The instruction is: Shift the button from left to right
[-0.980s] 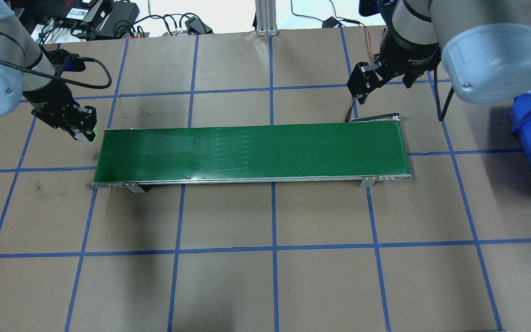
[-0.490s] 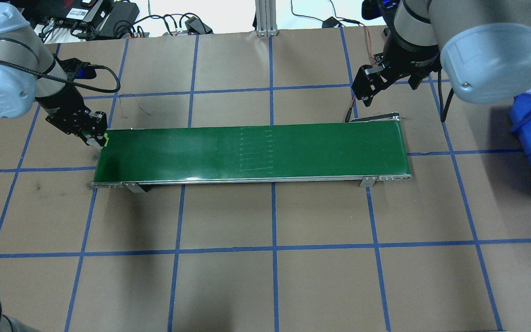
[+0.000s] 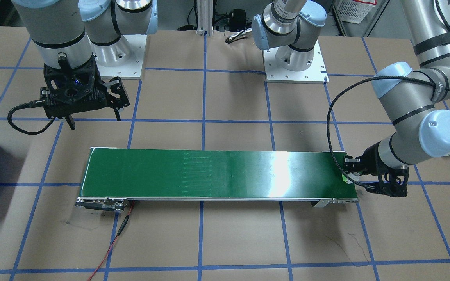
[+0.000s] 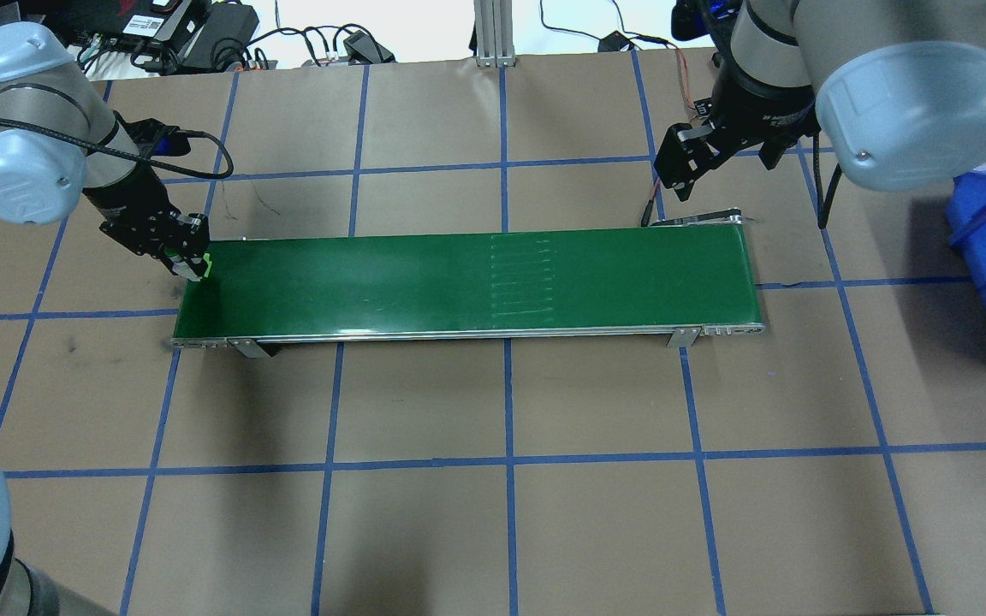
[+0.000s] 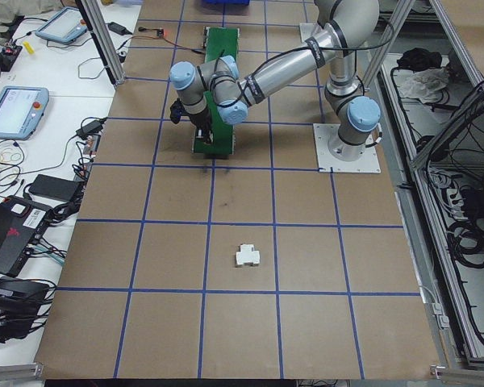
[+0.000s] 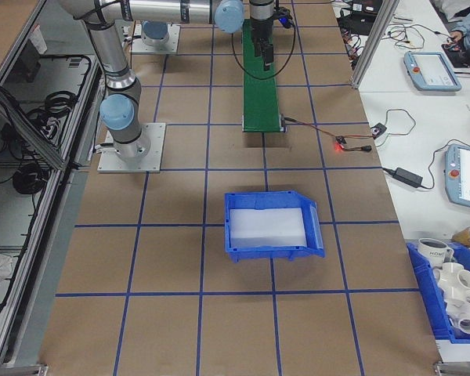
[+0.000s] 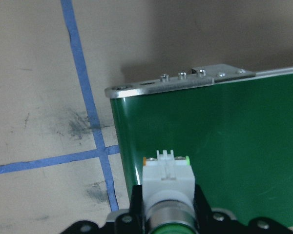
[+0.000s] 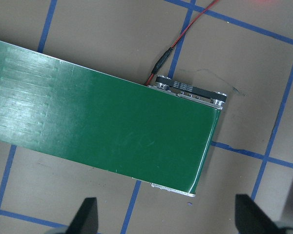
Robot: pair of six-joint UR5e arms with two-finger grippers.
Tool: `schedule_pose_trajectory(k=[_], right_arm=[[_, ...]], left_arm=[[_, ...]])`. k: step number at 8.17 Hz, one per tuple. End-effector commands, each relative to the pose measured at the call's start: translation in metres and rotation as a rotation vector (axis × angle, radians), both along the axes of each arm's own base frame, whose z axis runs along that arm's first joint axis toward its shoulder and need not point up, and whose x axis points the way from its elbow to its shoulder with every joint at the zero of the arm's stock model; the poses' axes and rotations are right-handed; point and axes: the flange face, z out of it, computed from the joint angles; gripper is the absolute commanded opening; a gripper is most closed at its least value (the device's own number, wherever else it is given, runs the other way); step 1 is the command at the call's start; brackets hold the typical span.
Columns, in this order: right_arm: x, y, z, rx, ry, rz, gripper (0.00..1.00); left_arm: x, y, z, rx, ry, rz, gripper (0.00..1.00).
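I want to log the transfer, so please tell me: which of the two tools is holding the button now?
The left tool is shut on the button, over the green conveyor belt's left end. The right tool is open and empty.

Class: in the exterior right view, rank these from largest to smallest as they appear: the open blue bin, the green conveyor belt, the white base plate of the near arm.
1. Blue bin
2. Green conveyor belt
3. White base plate

The bin lies nearest the camera, so its lead may be partly perspective.

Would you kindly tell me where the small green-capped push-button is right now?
The green-capped push-button is held in the left gripper, at the left end of the long green conveyor belt in the overhead view, just over the belt's end edge.
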Motion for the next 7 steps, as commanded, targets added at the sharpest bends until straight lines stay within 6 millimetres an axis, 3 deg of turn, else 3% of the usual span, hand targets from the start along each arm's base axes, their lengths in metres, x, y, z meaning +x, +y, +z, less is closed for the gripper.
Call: schedule_pose_trajectory(k=[1, 3, 4, 5, 6, 7], right_arm=[[-0.004, 0.0, 0.002, -0.004, 0.021, 0.004, 1.0], [-0.006, 0.002, 0.005, -0.011, 0.061, 0.006, 1.0], [-0.006, 0.001, 0.002, -0.006, 0.058, 0.008, 1.0], [-0.006, 0.0, 0.001, -0.003, 0.059, 0.011, 1.0], [-0.006, 0.0, 0.001, -0.004, 0.059, 0.009, 1.0], [-0.005, 0.0, 0.001, -0.003, 0.055, 0.008, 1.0]], left_arm=[[-0.001, -0.001, -0.007, 0.006, 0.017, 0.008, 0.0], [-0.003, -0.001, -0.007, 0.007, 0.012, 0.035, 0.12], [-0.008, 0.0, -0.007, 0.017, 0.009, 0.063, 0.5], [-0.021, 0.0, -0.006, 0.016, 0.007, 0.047, 0.59], [-0.032, -0.001, -0.006, 0.015, 0.005, 0.034, 0.9], [-0.039, 0.001, 0.004, 0.007, -0.006, 0.06, 1.0]])
